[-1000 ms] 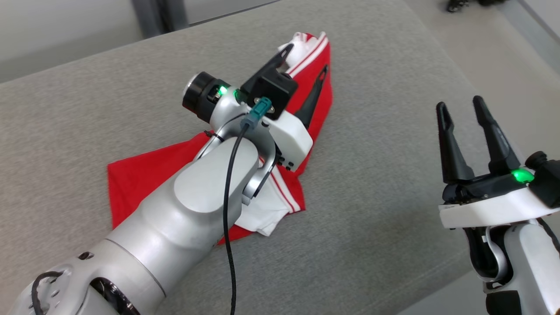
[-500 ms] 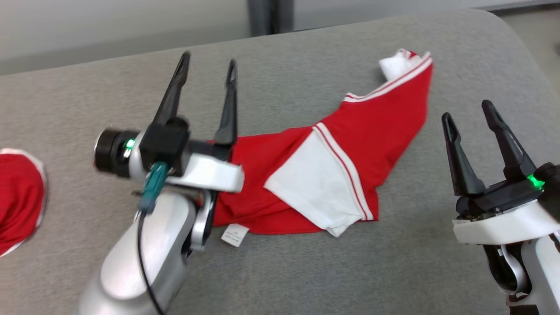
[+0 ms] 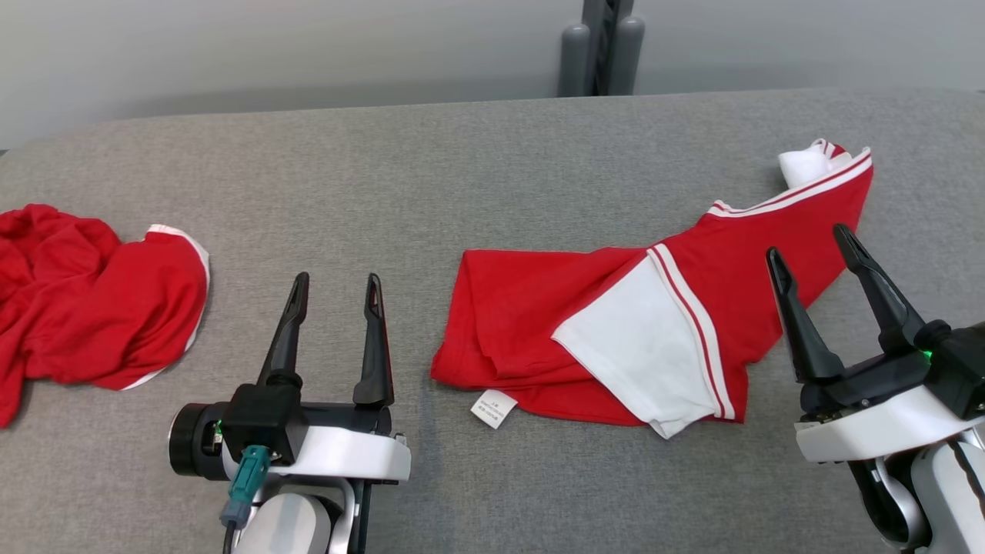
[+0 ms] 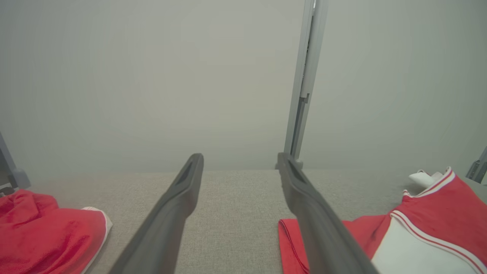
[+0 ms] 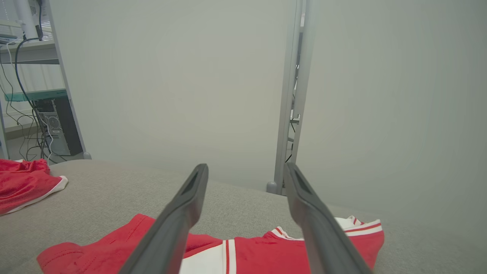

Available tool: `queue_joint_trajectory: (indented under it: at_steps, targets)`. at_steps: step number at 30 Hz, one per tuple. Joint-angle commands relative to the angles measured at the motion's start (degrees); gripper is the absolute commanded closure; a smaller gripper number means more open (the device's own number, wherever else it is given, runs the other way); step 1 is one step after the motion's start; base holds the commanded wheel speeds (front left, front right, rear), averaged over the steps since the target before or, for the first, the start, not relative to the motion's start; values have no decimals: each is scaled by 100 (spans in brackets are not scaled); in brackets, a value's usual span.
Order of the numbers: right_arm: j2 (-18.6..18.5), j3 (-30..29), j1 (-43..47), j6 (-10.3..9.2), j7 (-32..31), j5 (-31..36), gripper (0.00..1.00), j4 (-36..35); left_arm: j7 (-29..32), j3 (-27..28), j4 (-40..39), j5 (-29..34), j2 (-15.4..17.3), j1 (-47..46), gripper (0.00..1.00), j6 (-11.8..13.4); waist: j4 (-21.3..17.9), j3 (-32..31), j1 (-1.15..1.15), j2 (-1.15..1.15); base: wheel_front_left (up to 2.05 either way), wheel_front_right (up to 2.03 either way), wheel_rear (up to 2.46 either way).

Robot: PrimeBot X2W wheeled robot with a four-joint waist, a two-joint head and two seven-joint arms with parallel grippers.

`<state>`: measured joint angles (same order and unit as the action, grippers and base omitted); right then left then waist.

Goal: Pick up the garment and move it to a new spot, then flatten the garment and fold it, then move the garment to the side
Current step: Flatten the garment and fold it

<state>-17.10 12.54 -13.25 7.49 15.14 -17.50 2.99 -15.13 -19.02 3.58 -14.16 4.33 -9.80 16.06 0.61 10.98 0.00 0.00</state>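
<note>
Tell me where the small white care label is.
In the head view the care label lies on the grey fabric surface at the near left corner of the red-and-white garment, right of the left claw.

Red garment (image 3: 539, 323) with white striped panel; grey table (image 3: 462, 177).

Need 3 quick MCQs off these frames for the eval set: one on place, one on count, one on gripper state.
1. In the head view, where does the crumpled red garment lie?
A. far left
B. centre
C. far right

2. How many garments lie on the grey surface?
A. one
B. two
C. three

3. The left gripper is:
A. shut on cloth
B. open, holding nothing
C. shut, empty

Key:
1 A: it lies by the left edge, apart from the red-and-white garment.
2 B: the crumpled one and the red-and-white one.
3 B: its fingers stand apart over bare surface.
</note>
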Motion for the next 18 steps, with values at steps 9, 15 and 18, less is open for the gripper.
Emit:
queue_joint_trajectory:
  at_steps: [9, 15, 18]
  targets:
    - [-99, 450, 31, 1, 3, 36, 0, 238, 3, 174, 64, 195, -131, 25, 0, -347, 317, 14, 0, 0, 0, 0, 0]
    - [-175, 1262, -277, 0, 3, 209, 0, 999, 3, -52, 76, -19, -134, 34, 0, -246, 514, 116, 0, 0, 0, 0, 0]
    - [-129, 1583, -496, 1, -4, 185, 0, 1587, 2, -164, 116, -101, -134, 28, 0, -198, 630, 151, 0, 0, 0, 0, 0]
